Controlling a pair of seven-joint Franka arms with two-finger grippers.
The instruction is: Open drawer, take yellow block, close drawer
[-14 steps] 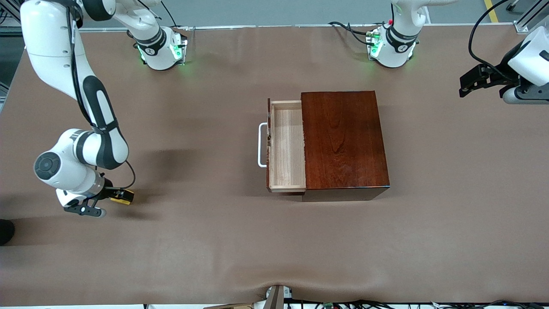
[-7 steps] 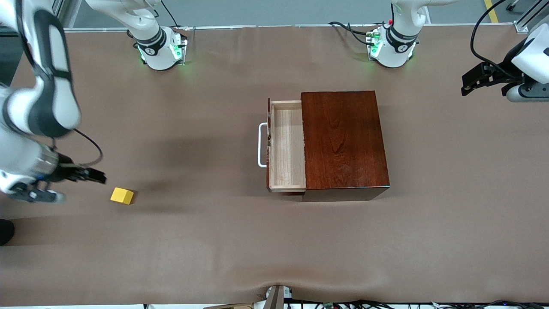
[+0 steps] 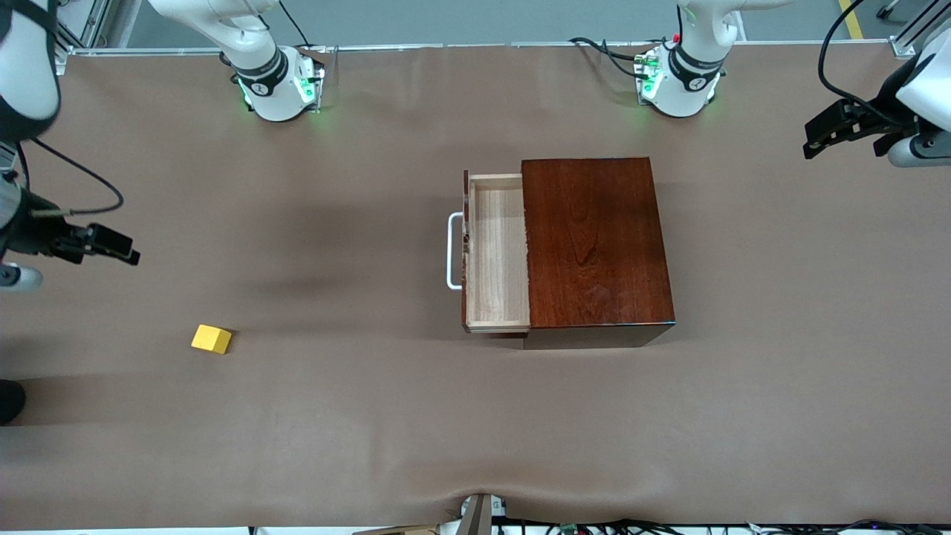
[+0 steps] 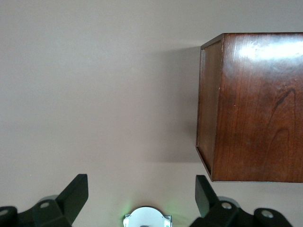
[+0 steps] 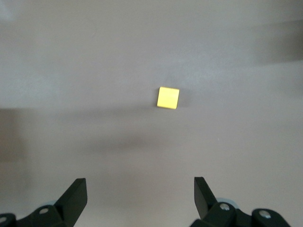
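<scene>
The drawer [image 3: 498, 253] stands pulled out of the dark wooden box [image 3: 594, 241], its pale tray empty, its white loop handle [image 3: 452, 251] toward the right arm's end. The yellow block [image 3: 212, 339] lies on the table toward the right arm's end, nearer the front camera than the box; it also shows in the right wrist view [image 5: 168, 98]. My right gripper [image 3: 111, 245] is open and empty, up in the air over the table's edge at that end. My left gripper [image 3: 828, 134] is open and empty, raised at the left arm's end; the box [image 4: 251, 106] shows in its wrist view.
The table is covered with a brown mat [image 3: 371, 416]. The two arm bases [image 3: 278, 82] [image 3: 680, 78] stand along the edge farthest from the front camera. A small fixture [image 3: 479, 513] sits at the nearest table edge.
My right gripper let go of the yellow block on the table and has risen and drawn away toward the table's end. The left gripper drifted slightly outward. The drawer has not moved.
</scene>
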